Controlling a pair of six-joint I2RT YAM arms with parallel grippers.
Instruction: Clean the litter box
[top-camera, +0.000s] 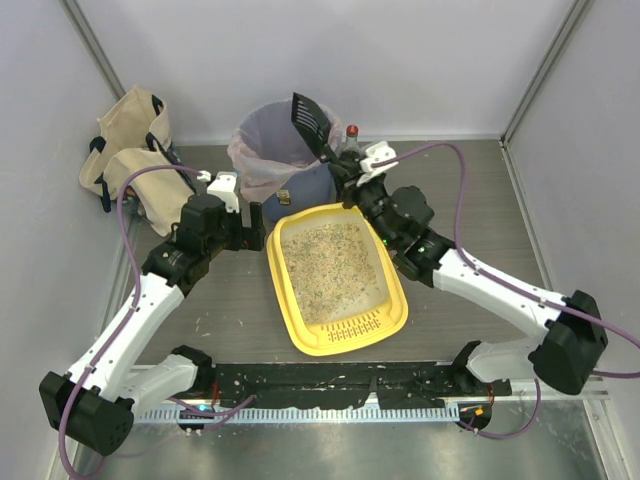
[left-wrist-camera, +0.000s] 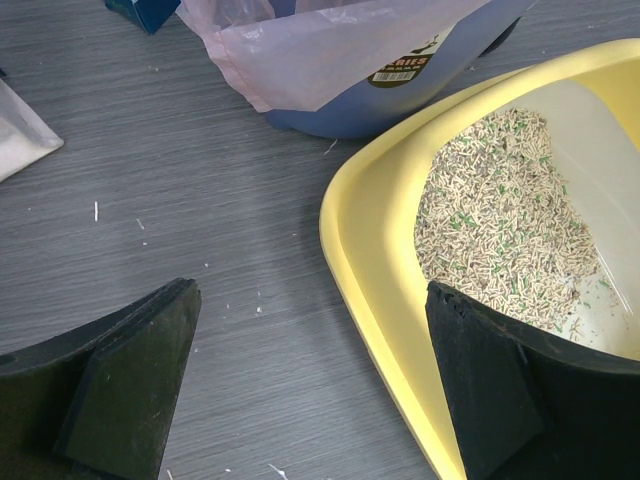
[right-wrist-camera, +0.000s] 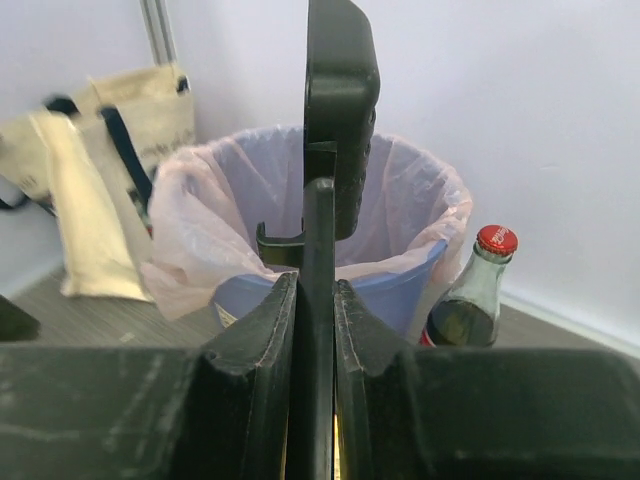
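Litter box (top-camera: 342, 343) lies mid-counter, grille end toward the near edge. Left gripper (left-wrist-camera: 310, 300) is spread wide just left of the box's far-left rim. Right gripper (right-wrist-camera: 315, 300) is clenched on the black scoop (top-camera: 310, 120), just past the box's far end and above the blue bin (top-camera: 262, 128) at the far edge.

Little text is legible in any view. A small sticker (left-wrist-camera: 398, 68) with yellow, red and white bands sits on the wall of the blue bin (left-wrist-camera: 425, 95), beyond the left fingers (left-wrist-camera: 130, 400) and between them; its print is too small to read. The red cap (right-wrist-camera: 497, 240) of the glass bottle (right-wrist-camera: 468, 305), to the right of the right fingers (right-wrist-camera: 250, 400), shows a white Coca-Cola script logo.
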